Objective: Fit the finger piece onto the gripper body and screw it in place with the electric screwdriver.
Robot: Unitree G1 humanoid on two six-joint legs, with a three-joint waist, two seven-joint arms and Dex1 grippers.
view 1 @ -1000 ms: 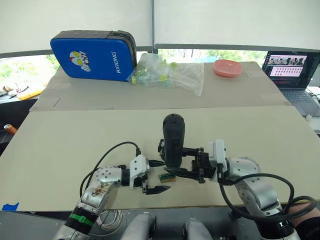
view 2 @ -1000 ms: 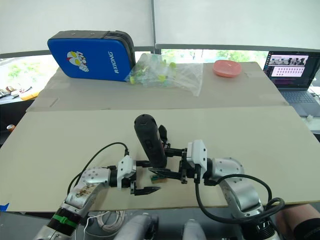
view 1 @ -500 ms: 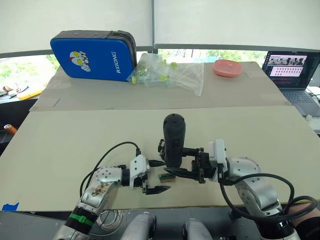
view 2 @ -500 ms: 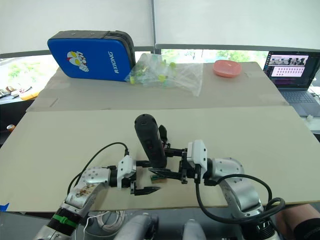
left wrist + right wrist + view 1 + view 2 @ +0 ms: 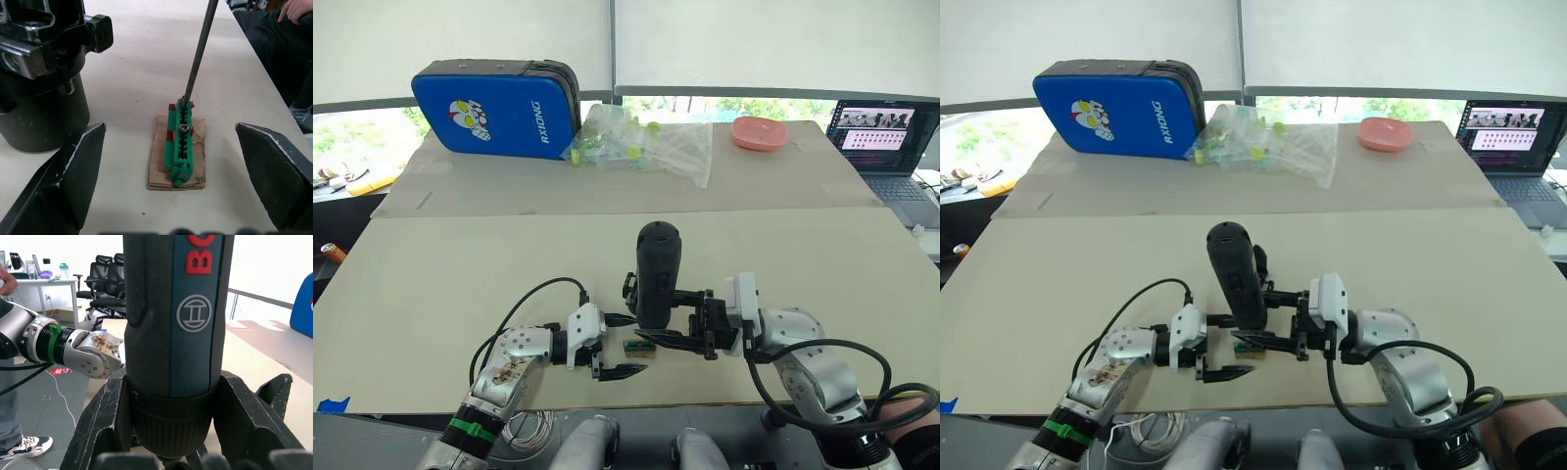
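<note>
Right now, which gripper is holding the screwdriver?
The right gripper: it is shut on the upright electric screwdriver, whose bit meets the green block. The left gripper is open with nothing in it, beside that block.

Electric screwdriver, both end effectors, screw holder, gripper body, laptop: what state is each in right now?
Electric screwdriver: upright, bit down in the green screw holder.
Right end effector: shut on the electric screwdriver.
Left end effector: open, holding nothing.
Green screw holder: flat on cardboard, one screw seated.
Gripper body: standing on the table, ungripped.
Laptop: open, screen lit.
</note>
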